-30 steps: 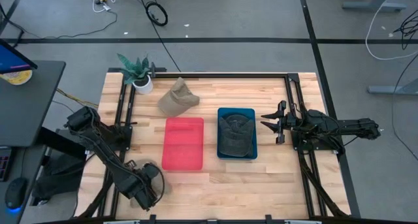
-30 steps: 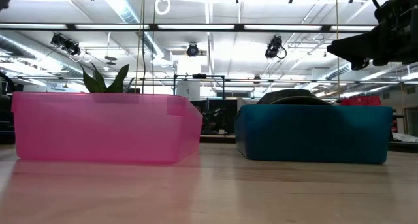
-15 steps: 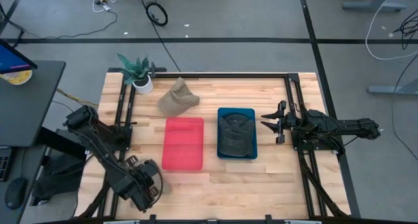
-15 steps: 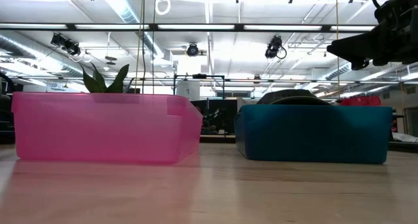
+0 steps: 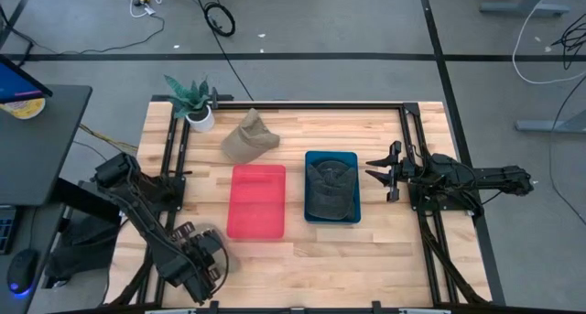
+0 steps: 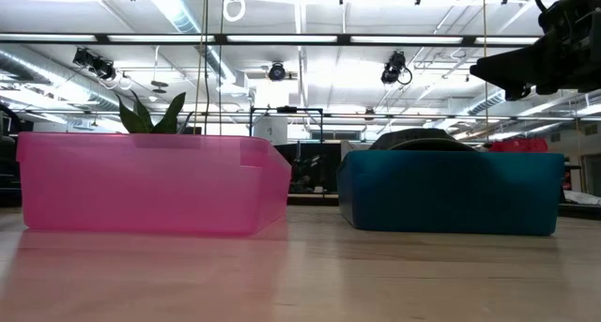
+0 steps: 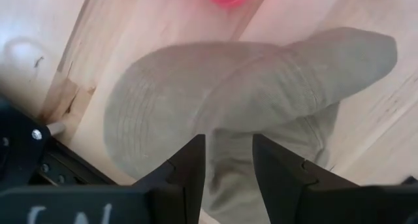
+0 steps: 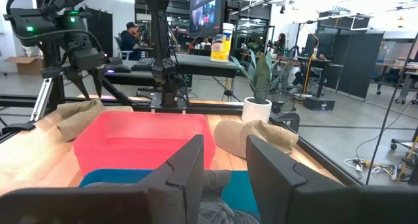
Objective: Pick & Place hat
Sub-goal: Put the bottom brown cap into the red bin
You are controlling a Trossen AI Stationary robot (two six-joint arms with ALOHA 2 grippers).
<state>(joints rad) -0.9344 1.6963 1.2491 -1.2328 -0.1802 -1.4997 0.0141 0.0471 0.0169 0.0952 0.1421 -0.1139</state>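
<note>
A tan bucket hat (image 7: 248,87) lies flat on the table at its near-left corner, partly showing beside my left arm (image 5: 212,242) and at the far end of the right wrist view (image 8: 78,116). My left gripper (image 7: 228,152) is open, pointing down over this hat's brim (image 5: 195,266). A second tan hat (image 5: 247,138) sits on the table near the far edge. A dark hat (image 5: 330,184) lies inside the blue bin (image 5: 309,158). My right gripper (image 5: 380,172) hovers open, to the right of the blue bin and above table level. My left gripper comes at the tan bucket hat from above, its fingers (image 7: 189,165) standing over the brim beside the crown. I cannot tell whether they touch the cloth.
An empty pink bin (image 5: 256,200) stands left of the blue bin in the table's middle. A potted plant (image 5: 192,102) occupies the far-left corner. Black frame rails run along both sides of the table (image 5: 409,149). People and equipment show in the room beyond.
My left gripper has turned a little above the near-left hat, its arm bending with it. The hats, bins and my right arm have stayed where they were.
</note>
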